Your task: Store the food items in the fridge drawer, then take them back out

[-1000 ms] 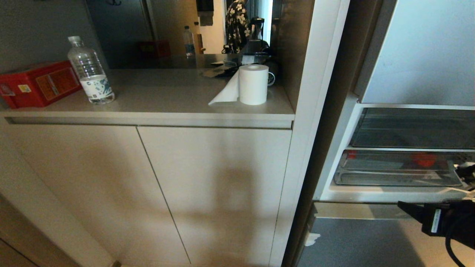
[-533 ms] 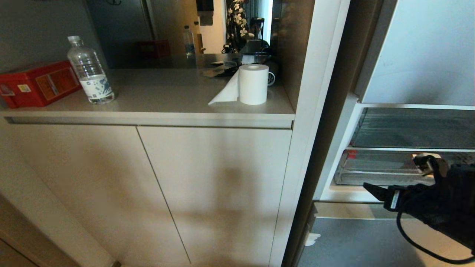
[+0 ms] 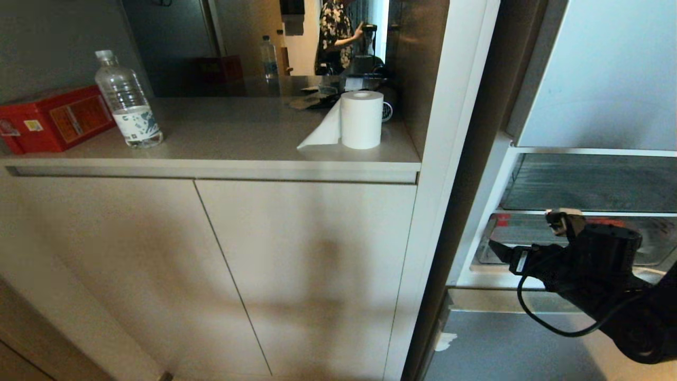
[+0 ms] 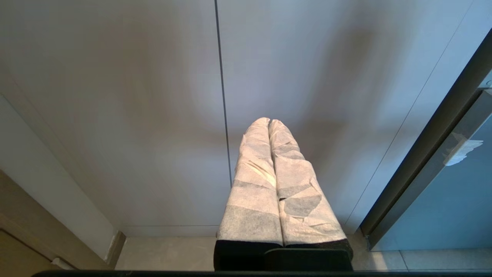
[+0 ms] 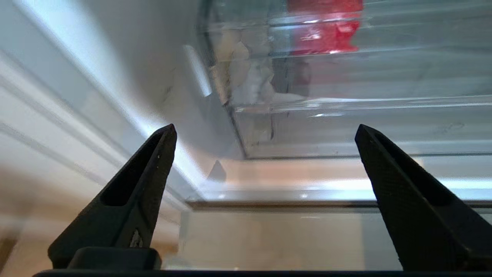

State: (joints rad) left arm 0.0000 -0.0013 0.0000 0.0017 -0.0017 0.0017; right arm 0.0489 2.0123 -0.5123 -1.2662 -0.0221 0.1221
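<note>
Lowered since earlier: right gripper [image 5: 265, 129], jaws spread wide, empty, before fridge drawer [image 3: 648, 248] at four o'clock. Red food item [image 5: 324, 30] inside. Left gripper [image 4: 269, 122] clenched, parked.

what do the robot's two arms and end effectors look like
Right end effector: two black, tapered, pointed fingers with textured faces. The right arm is black and bulky, with a looping black cable and a small white label. Left end effector: two fingers wrapped in white-grey cloth, on a black base.
</note>
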